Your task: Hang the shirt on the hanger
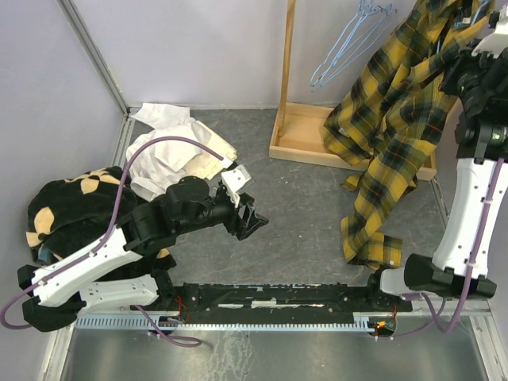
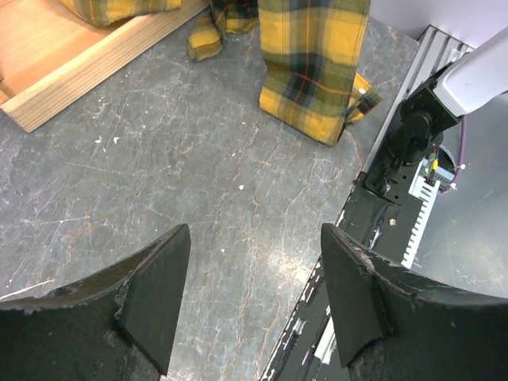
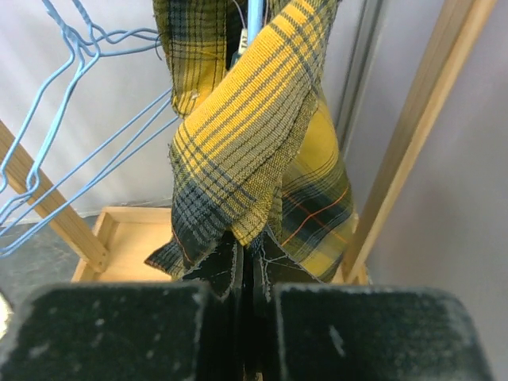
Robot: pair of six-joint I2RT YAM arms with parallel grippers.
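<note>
The yellow and black plaid shirt hangs from the top right, its lower end trailing on the grey table. My right gripper is raised high and shut on a fold of the shirt; its jaws are pressed together on the cloth. A light-blue wire shows inside the folds above. Several light-blue hangers hang on the wooden rack, left of the shirt; they also show in the right wrist view. My left gripper is open and empty over the table, away from the shirt's hem.
The rack's wooden base tray and upright post stand at the back. A white garment and a black fleece with tan patches lie at the left. The right arm's base sits by the near rail.
</note>
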